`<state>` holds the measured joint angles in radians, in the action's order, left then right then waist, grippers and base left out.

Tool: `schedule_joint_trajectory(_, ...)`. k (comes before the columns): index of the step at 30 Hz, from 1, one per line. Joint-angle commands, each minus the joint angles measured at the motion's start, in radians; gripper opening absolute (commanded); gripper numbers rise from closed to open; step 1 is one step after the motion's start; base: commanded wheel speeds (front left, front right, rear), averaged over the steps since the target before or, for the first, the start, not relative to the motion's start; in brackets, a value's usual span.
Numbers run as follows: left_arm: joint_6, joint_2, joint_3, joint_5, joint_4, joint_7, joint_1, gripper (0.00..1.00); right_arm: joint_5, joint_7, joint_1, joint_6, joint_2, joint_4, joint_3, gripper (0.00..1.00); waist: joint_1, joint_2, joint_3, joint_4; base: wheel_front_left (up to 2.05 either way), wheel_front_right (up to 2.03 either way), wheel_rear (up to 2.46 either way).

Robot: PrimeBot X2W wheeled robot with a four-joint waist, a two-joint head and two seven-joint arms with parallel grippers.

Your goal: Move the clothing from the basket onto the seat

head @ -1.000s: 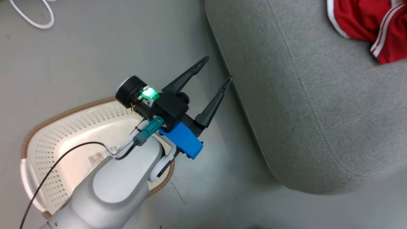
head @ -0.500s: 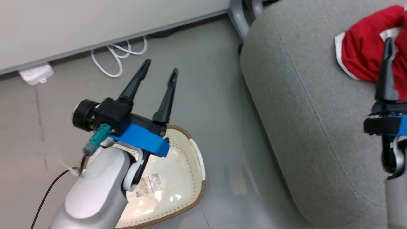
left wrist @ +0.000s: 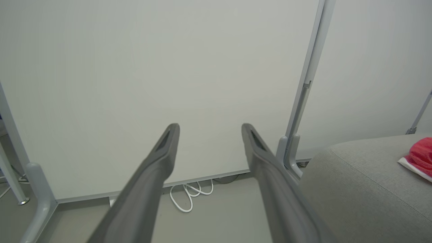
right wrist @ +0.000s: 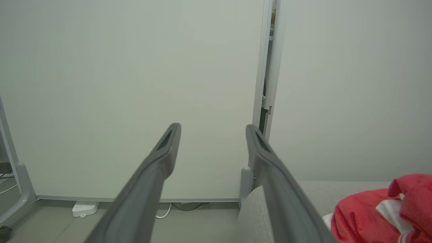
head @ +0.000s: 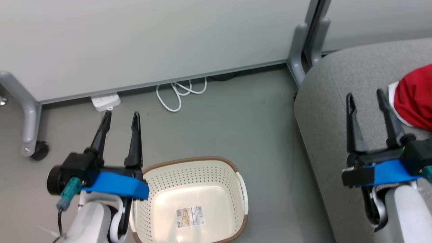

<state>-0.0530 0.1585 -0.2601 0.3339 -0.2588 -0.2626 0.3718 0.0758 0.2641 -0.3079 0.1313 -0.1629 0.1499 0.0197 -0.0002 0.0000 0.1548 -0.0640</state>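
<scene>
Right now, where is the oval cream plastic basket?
In the head view's bottom centre, the basket stands on the floor, between the left gripper and the light grey fabric seat.

1. The left fingers (head: pixel 135 141) are two long, dark, tapering prongs, each with a slot near its tip.
2. Behind them sits a black block (head: pixel 79 162) on a bright blue bracket (head: pixel 116 184), with a round black knob (head: pixel 54 180) beside it.
3. A teal plug (head: pixel 69 190) feeds a dark cable (head: pixel 59 219).
4. Behind the bracket comes a rounded, pale grey forearm (head: pixel 89 219).
5. The right fingers (head: pixel 352 131) look the same, with a second blue bracket (head: pixel 388 172) behind them.
</scene>
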Motion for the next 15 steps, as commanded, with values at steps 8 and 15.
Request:
schedule_joint_trajectory(8,0.056,-0.047,0.101,-0.059,0.004,-0.003,-0.146,1.00,0.027,0.000,0.144,-0.001,0.047,0.034,0.011,1.00,0.0002,0.0000,-0.087,0.065,0.00,0.00,0.00)
schedule_joint_trajectory(15,0.096,-0.080,0.162,-0.099,-0.012,-0.003,-0.228,1.00,0.034,0.000,0.229,-0.001,0.074,0.060,0.019,1.00,0.0002,0.0000,-0.131,0.078,0.00,0.00,0.00)
